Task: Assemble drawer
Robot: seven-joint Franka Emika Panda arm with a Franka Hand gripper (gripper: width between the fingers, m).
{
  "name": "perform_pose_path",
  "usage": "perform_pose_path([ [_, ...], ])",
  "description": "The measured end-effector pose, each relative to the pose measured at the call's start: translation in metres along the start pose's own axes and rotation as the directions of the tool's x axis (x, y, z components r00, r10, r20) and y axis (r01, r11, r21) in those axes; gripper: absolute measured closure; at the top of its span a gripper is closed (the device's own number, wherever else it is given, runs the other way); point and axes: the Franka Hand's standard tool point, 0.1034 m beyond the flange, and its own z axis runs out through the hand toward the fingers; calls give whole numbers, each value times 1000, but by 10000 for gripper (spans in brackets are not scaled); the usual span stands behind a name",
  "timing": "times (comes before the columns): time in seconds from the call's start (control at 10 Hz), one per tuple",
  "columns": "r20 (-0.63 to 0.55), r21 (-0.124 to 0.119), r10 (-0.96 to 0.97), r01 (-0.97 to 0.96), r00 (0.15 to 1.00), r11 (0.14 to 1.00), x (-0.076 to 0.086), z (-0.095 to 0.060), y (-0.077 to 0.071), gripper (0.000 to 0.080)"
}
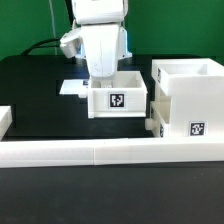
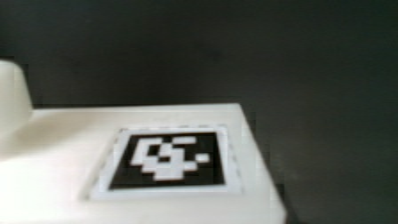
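White plastic small tray (image 1: pixel 118 97) is held open-top by the gripper above the black tabletop (image 1: pixel 40 100) in the centre of the exterior view, its front tag (image 1: pixel 117 100) facing the camera. The gripper (image 1: pixel 101 71) is hanging straight down over the tray's rear corner on the exterior view's left, its tip reaching the rim line. The fingers are hiding behind the arm's body and the tray wall, so I cannot tell whether they are spread or closed. The large casing (image 1: pixel 188 95) is standing just beside the tray at the exterior view's right, taller, and is showing a casing tag (image 1: pixel 197 128) low on its front. A long border bar (image 1: pixel 100 152) is running across the lower frame in front of both. The wrist view is showing a blurred tag (image 2: pixel 169 158) on a white face close under the camera, with dark tabletop beyond.
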Motion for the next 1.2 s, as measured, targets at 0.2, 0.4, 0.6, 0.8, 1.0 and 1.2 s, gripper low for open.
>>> perform_pose_path([
  [0.2, 0, 4, 2, -2, 1000, 1000, 1, 1, 0, 758],
  [0.4, -3, 6, -10, 10, 1000, 1000, 10, 3, 0, 758],
  [0.6, -6, 10, -25, 25, 1000, 1000, 19, 6, 2, 758],
  [0.8, -6, 11, -30, 30, 1000, 999, 22, 7, 2, 758],
  [1.0, -6, 11, -30, 30, 1000, 999, 23, 7, 1, 758],
  [1.2, -6, 14, -28, 28, 1000, 999, 23, 7, 2, 758],
])
